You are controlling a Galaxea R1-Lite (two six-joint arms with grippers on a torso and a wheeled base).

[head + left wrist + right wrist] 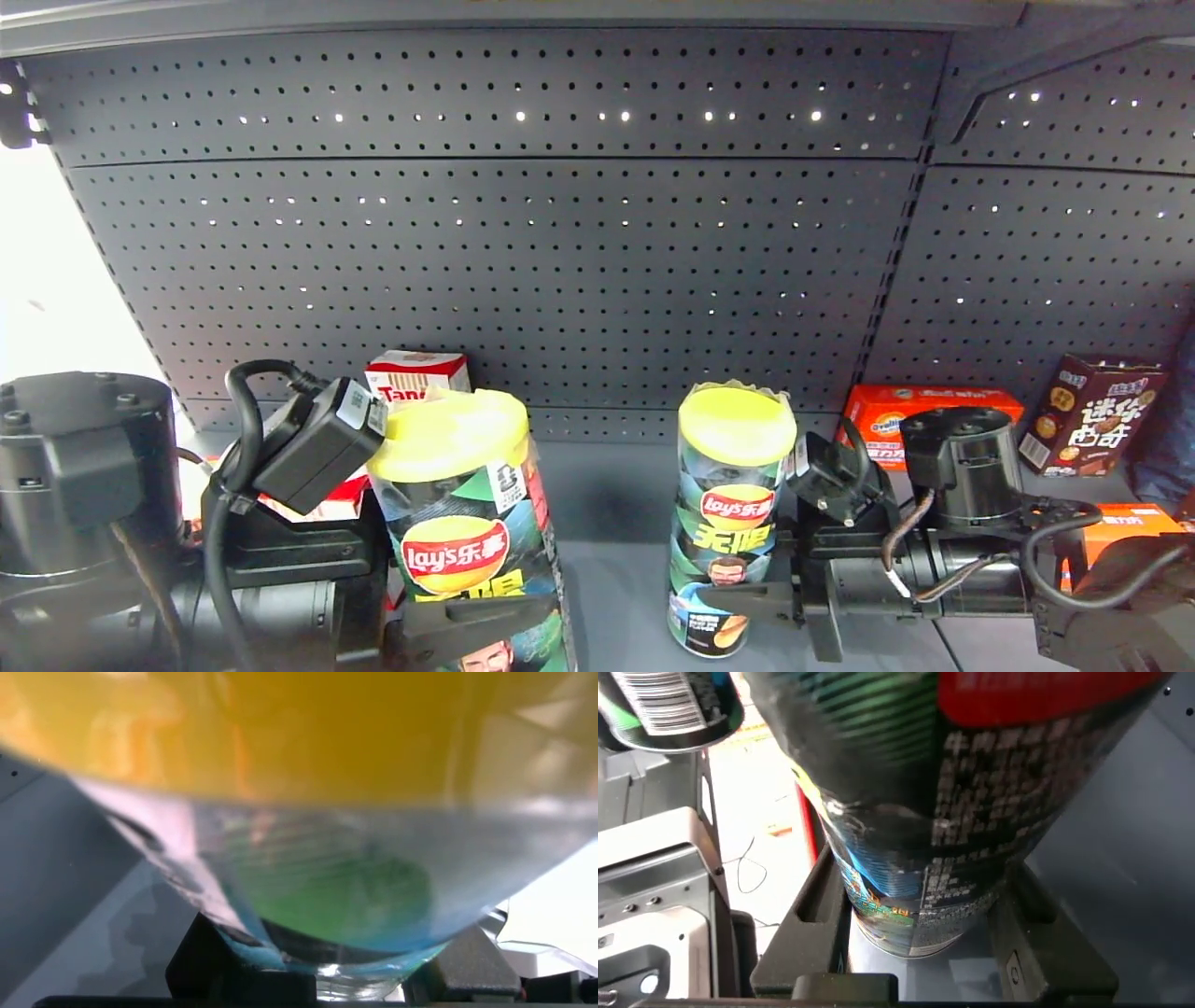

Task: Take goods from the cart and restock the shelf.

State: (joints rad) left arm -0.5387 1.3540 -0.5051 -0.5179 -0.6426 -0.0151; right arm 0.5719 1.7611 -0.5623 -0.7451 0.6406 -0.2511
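Shelf (607,504) behind, left pincer (467,611) clamped around upright left chip can (462,504), right pincer (726,597) clamped around upright right chip can (733,495).

Two tall yellow-lidded chip cans: the left can (467,532), slightly tilted, sits clamped between the left jaws; the right can (730,523) stands upright, clamped near its base between the right jaws.
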